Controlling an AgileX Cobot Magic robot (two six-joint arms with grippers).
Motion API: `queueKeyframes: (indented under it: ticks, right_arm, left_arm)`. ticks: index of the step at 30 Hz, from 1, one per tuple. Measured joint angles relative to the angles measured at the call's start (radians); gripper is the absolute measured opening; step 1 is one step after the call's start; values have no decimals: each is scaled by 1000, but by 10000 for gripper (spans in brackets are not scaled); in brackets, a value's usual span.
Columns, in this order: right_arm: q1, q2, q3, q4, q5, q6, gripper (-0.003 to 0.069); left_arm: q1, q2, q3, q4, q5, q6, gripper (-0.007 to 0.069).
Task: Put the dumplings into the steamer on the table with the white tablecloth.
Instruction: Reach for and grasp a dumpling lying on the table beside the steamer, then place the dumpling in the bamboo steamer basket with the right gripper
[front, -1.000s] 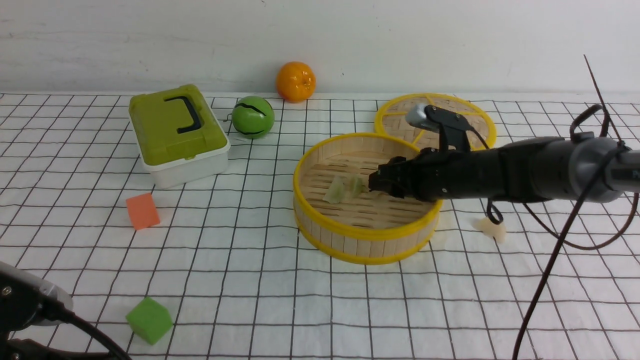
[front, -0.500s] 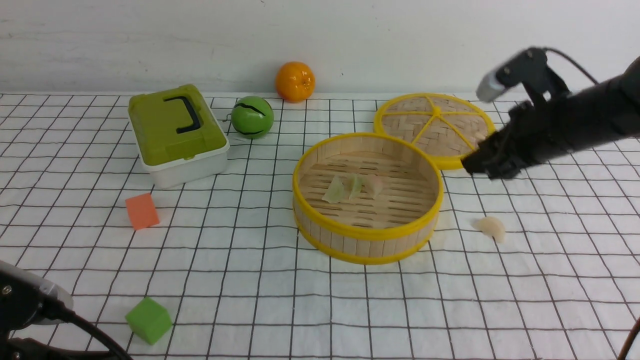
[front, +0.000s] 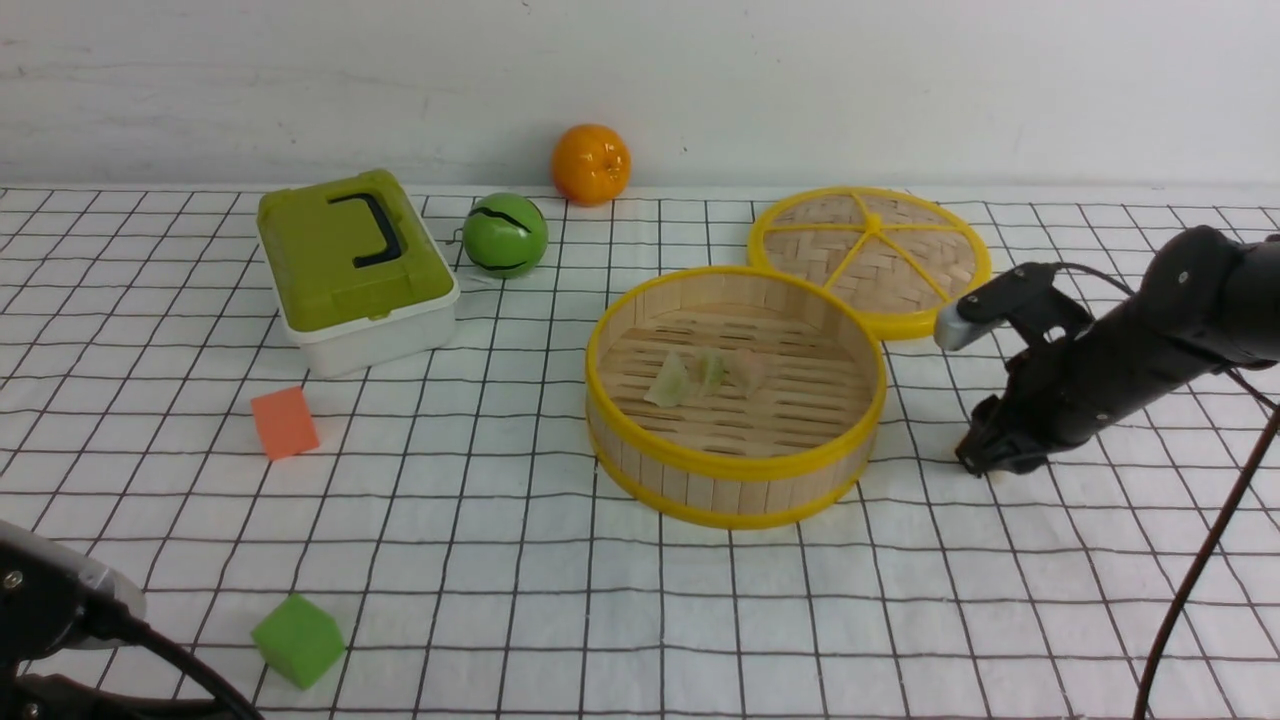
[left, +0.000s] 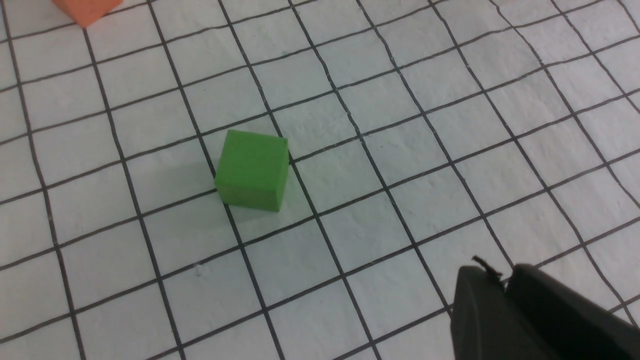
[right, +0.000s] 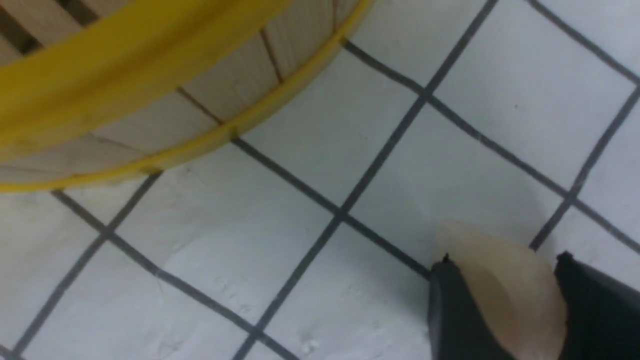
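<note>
The steamer (front: 735, 467) stands mid-table on the white tablecloth (front: 520, 560). Two pale green dumplings (front: 668, 381) (front: 710, 371) and one pale pink dumpling (front: 748, 370) lie on its slotted floor. My right gripper (front: 985, 462) is down at the cloth just right of the steamer and hides the other pink dumpling in the front view. In the right wrist view that dumpling (right: 500, 280) lies on the cloth between the open fingers of my right gripper (right: 505, 258), beside the steamer wall (right: 125, 50). My left gripper (left: 505, 275) is shut and empty above the cloth.
The woven lid (front: 870, 250) lies behind the steamer. A green box (front: 350, 260), a green ball (front: 505, 234) and an orange (front: 591, 163) are at the back left. An orange block (front: 285, 422) and a green cube (front: 298, 640) (left: 252, 170) sit front left.
My right arm left the steamer, where a pink dumpling now lies, swung up and right, then came down over the pink dumpling on the cloth. The left arm has not moved.
</note>
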Motion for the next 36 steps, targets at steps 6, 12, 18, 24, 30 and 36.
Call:
queueKeyframes:
  ticks: [6, 12, 18, 24, 30, 36]
  right_arm:
    - [1, -40, -13, 42, 74, 48, 204]
    - [5, -154, -85, 245, 91, 123, 199]
    - [97, -149, -112, 574, 34, 2, 172]
    - [191, 4, -111, 674, -99, -147, 171]
    - [191, 40, -110, 681, -167, -156, 183]
    - [191, 40, -110, 671, -162, -162, 334]
  left_arm:
    - [0, 0, 1, 2, 0, 0, 76]
    - [0, 0, 1, 3, -8, 0, 75]
    - [0, 0, 1, 3, -16, 0, 75]
    - [0, 0, 1, 3, -18, 0, 75]
    - [0, 0, 1, 3, -18, 0, 81]
    - [0, 0, 1, 4, -18, 0, 85]
